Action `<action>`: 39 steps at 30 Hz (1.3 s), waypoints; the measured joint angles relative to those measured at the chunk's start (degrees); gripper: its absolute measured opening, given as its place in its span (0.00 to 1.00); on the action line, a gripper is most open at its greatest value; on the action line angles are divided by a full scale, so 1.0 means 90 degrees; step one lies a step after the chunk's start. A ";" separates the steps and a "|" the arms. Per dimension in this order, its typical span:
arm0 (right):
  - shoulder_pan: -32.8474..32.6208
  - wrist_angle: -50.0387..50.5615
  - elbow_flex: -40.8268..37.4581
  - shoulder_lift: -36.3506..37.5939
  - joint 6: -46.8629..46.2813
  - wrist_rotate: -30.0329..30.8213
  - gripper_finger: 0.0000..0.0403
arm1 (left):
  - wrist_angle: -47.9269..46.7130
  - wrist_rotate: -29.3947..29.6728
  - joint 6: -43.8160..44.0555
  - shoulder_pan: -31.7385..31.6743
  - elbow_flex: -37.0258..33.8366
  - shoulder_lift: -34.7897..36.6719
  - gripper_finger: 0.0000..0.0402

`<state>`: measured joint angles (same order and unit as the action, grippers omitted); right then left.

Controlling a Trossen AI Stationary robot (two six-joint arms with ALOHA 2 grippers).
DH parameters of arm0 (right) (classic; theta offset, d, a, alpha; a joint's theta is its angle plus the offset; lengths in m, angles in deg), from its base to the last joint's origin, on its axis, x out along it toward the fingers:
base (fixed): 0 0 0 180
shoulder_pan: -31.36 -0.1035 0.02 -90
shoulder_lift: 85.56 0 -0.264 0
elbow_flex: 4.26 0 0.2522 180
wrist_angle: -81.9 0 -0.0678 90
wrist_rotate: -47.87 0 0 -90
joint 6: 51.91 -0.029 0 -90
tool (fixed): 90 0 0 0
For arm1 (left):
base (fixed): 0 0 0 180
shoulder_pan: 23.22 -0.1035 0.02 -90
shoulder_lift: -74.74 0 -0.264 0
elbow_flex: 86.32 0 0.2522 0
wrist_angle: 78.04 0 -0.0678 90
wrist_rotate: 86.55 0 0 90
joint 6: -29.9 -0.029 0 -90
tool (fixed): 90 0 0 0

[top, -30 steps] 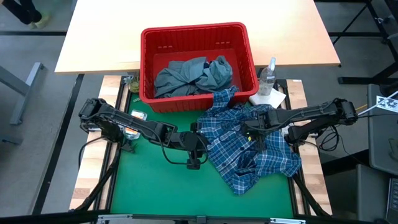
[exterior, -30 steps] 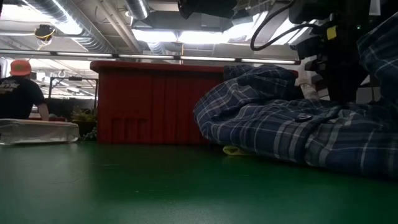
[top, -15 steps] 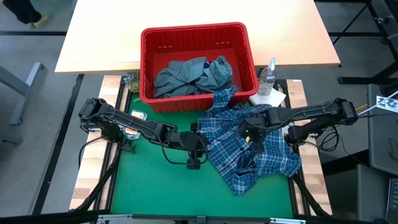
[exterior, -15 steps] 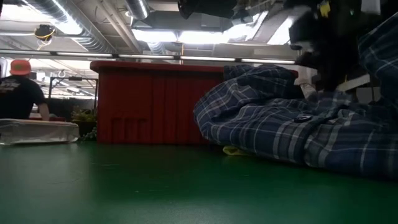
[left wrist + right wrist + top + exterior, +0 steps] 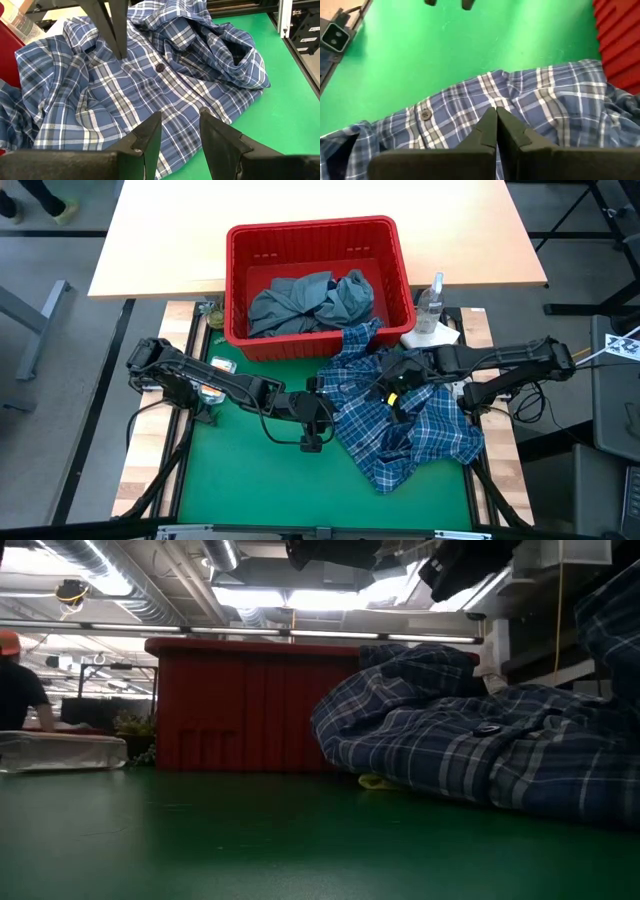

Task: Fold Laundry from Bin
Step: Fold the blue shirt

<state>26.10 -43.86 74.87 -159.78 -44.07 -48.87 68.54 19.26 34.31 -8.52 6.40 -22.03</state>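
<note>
The blue-white plaid shirt (image 5: 405,420) lies crumpled on the right half of the green mat (image 5: 250,470). Its far part is draped against the near wall of the red bin (image 5: 238,280). A grey-blue garment (image 5: 310,300) lies in the bin. A scrap of yellow (image 5: 375,781) peeks out under the shirt's edge. My right gripper (image 5: 496,114) hangs shut above the shirt's middle, slanting down, with no cloth hanging from it. My left gripper (image 5: 177,125) hovers open at the shirt's left edge, nothing between its fingers.
A clear spray bottle (image 5: 430,302) and a white paper towel (image 5: 432,337) stand right of the bin. A small flat object (image 5: 218,367) lies at the mat's far left. Bare mat stretches near and left. A person (image 5: 15,680) stands far behind.
My right gripper has risen off the plaid shirt, gone a little toward the table's left and tipped from pointing steeply down to a shallower slant. The shirt has stayed as it lay.
</note>
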 joint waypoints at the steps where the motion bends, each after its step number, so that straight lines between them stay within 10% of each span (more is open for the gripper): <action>1: 0.0000 0.0026 0.0000 0.0000 0.0007 0.0002 0.01 | 0.0001 0.0001 0.0000 0.0001 0.0000 0.0002 0.32; 14: 0.0003 0.1934 0.0000 -0.0002 -0.0018 0.0059 0.05 | 0.0001 0.0002 0.0000 0.0002 0.0000 0.0000 0.32; 27: 0.0005 0.4230 -0.0314 0.0000 -0.0539 0.1580 0.40 | 0.0002 0.0002 -0.0004 0.0001 0.0000 0.0000 0.32; 39: 0.0005 0.3607 -0.1545 -0.0005 -0.0221 0.1876 0.41 | 0.0002 0.0004 -0.0005 0.0000 0.0000 0.0000 0.32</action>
<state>26.15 -11.40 60.97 -159.82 -46.05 -31.98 68.56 19.30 34.27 -8.52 6.40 -22.03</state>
